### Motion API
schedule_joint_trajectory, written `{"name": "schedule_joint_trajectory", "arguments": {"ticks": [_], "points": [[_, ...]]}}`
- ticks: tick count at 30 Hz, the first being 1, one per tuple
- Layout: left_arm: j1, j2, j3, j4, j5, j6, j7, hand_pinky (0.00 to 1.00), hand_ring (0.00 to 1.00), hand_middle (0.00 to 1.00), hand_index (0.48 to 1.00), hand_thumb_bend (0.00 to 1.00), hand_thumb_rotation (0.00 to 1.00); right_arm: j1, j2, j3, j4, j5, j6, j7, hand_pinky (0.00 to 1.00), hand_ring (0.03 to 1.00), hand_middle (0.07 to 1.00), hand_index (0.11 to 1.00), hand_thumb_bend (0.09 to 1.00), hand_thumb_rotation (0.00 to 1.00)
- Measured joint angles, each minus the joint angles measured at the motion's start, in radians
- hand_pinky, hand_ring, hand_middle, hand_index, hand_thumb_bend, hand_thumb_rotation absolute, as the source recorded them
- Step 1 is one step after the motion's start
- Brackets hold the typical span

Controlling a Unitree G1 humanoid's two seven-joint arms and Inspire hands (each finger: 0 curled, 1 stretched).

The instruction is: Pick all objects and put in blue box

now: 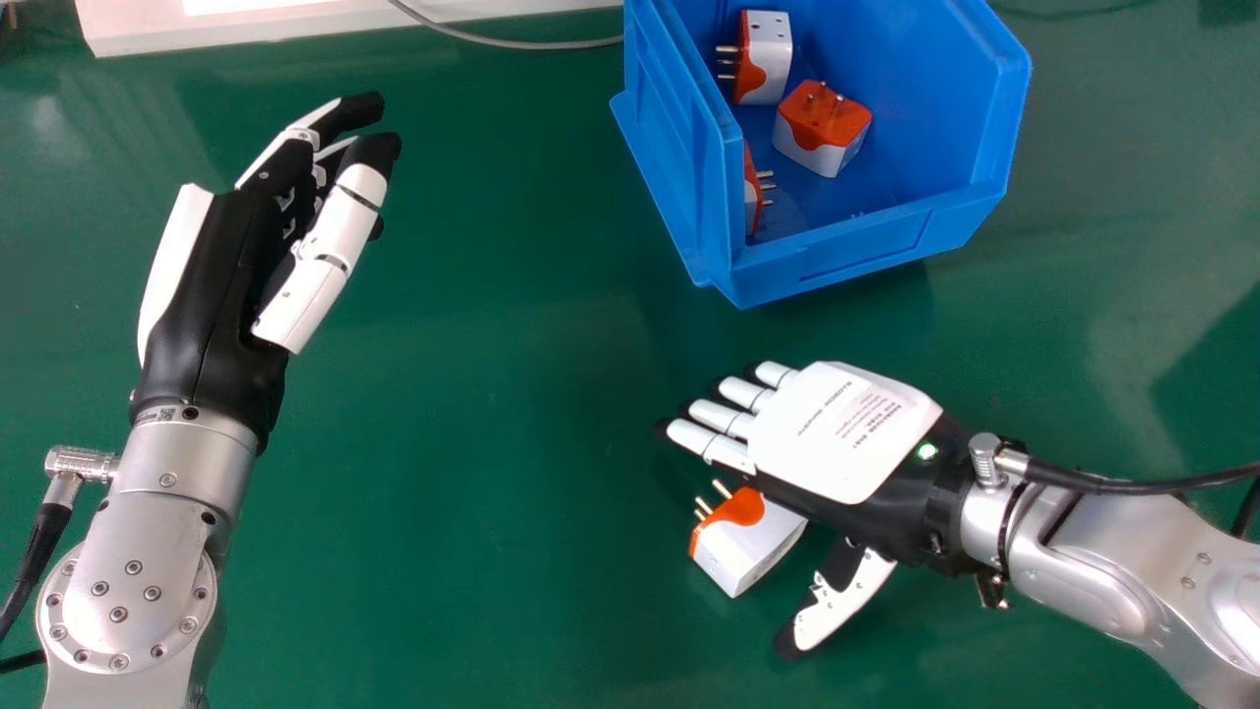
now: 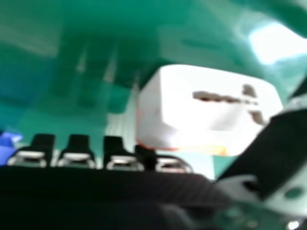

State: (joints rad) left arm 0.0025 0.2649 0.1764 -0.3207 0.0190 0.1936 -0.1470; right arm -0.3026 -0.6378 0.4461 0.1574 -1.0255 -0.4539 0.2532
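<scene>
A white and orange plug adapter (image 1: 750, 544) lies on the green table, its pins toward my right hand (image 1: 842, 428), which is palm down along its upper edge with fingers extended and thumb spread on the near side. In the right hand view the adapter (image 2: 216, 110) stands between the fingers of my right hand (image 2: 122, 155) and its thumb, not gripped. The blue box (image 1: 856, 246) holds several adapters, such as one with its pins up (image 1: 822, 128). My left hand (image 1: 221, 266) is at the left, fingers relaxed and slightly bent.
A white object (image 1: 138, 25) with a grey cable (image 1: 512, 42) lies along the table's far left edge. Green table surface (image 1: 492, 394) stretches between the two hands. The box's near wall stands beyond my right hand.
</scene>
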Motion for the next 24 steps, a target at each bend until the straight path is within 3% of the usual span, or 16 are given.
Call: {"name": "schedule_joint_trajectory", "arguments": {"ticks": [24], "points": [[-0.004,0.0,0.0,-0.014,0.001,0.016,0.0,0.77,0.84,0.83,0.845,0.34,0.76,-0.097,0.01,0.083,0.142,-0.024,-0.03,-0.141,0.97,1.0,1.0,0.968,0.596,0.45]]}}
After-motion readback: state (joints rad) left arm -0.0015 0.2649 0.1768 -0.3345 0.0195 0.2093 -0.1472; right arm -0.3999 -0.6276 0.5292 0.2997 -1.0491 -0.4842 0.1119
